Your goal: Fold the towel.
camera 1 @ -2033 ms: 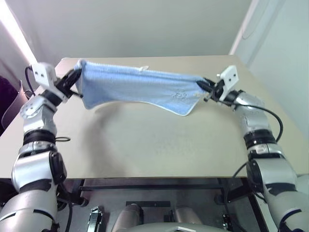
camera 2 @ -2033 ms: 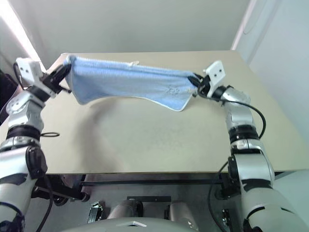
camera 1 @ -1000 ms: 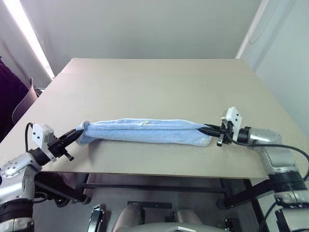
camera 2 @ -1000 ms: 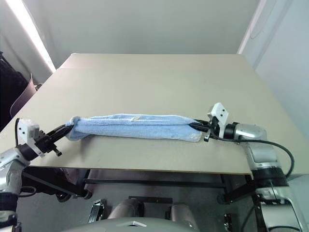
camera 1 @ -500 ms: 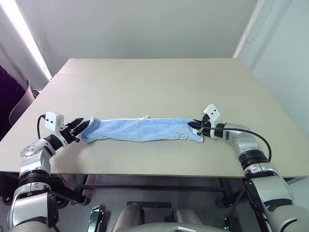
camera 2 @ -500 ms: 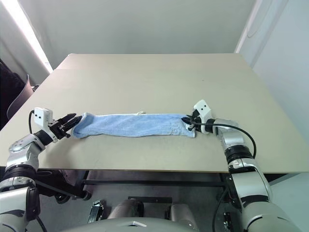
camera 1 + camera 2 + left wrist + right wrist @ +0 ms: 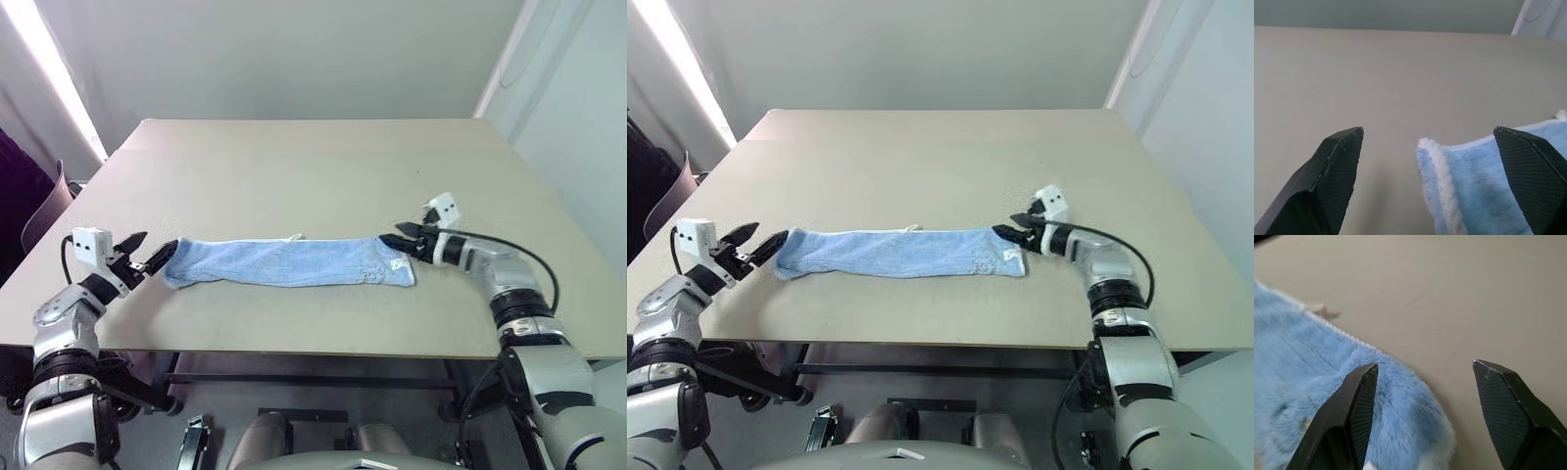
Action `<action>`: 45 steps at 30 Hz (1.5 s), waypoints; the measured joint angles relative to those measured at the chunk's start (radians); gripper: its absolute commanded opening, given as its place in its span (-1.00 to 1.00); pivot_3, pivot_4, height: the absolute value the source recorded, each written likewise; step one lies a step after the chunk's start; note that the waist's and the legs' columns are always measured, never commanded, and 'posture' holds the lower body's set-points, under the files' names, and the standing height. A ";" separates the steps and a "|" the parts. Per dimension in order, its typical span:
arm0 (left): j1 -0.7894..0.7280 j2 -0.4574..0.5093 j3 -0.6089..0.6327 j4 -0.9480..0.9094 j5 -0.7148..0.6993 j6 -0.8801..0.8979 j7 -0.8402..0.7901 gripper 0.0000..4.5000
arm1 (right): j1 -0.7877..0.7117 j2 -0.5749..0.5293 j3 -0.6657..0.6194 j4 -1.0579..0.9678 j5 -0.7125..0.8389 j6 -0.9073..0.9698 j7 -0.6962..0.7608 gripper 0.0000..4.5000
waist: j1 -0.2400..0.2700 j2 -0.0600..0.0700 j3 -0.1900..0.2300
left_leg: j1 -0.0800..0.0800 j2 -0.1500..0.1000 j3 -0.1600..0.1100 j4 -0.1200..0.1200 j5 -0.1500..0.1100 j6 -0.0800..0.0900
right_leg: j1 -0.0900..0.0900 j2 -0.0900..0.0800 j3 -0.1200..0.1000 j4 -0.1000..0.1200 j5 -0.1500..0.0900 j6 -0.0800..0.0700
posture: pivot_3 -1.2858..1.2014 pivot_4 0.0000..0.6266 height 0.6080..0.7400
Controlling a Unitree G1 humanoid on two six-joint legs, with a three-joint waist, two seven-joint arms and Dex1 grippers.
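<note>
Towel [image 7: 289, 262] lies folded lengthwise on table [image 7: 313, 166]; dark mark near 3 o'clock end unreadable. Left gripper [image 7: 149, 253] and right gripper [image 7: 397, 241] both released, at opposite ends.

Head stereo overhead; wrist close-ups.

**Count of Things on View**

One towel [image 7: 289, 262], light blue, lying as a single long strip across the lower middle of the frame. One white loop [image 7: 294, 237] on its upper edge. One table [image 7: 313, 166], beige, filling the middle of the frame. Two grippers: left gripper [image 7: 150, 253] at lower left, right gripper [image 7: 399, 242] at right of centre. Two black fingers on each, four in all, each pair spread apart. One dark chair back [image 7: 44, 215] at the left edge.
</note>
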 measured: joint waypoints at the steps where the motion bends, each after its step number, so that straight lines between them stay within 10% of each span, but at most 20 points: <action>1: 0.036 0.003 0.005 -0.065 -0.018 0.034 -0.008 1.00 | 0.002 -0.019 -0.014 -0.032 0.028 0.080 0.011 0.45 | -0.002 0.000 0.000 | -0.001 0.000 0.000 0.000 0.000 0.000 | 0.000 0.000 0.000 0.000 0.000 0.000 | 0.03 -1.00 1.00; 13: 0.414 0.027 -0.014 -0.713 -0.144 0.351 -0.027 1.00 | 0.099 -0.209 -0.168 -0.196 0.333 0.903 0.059 0.45 | 0.004 0.001 0.000 | -0.002 0.000 0.001 -0.001 0.000 0.000 | 0.000 -0.001 0.000 -0.002 -0.003 -0.006 | 0.03 -1.00 1.00; 37: 0.465 0.039 -0.113 -0.800 -0.130 0.387 -0.039 1.00 | 0.028 0.009 -0.242 -0.037 0.337 0.925 -0.212 0.45 | 0.003 0.002 0.000 | 0.000 0.001 0.002 -0.002 0.000 0.001 | 0.000 0.000 0.001 -0.008 -0.001 -0.003 | 0.03 -1.00 1.00; 45: 0.468 0.043 -0.112 -0.800 -0.125 0.387 -0.038 1.00 | 0.040 0.007 -0.185 -0.046 0.321 0.920 -0.179 -0.62 | 0.002 0.002 0.000 | 0.000 0.001 0.002 -0.003 0.000 0.001 | 0.000 0.000 0.001 -0.008 -0.002 -0.004 | 0.03 -1.00 1.00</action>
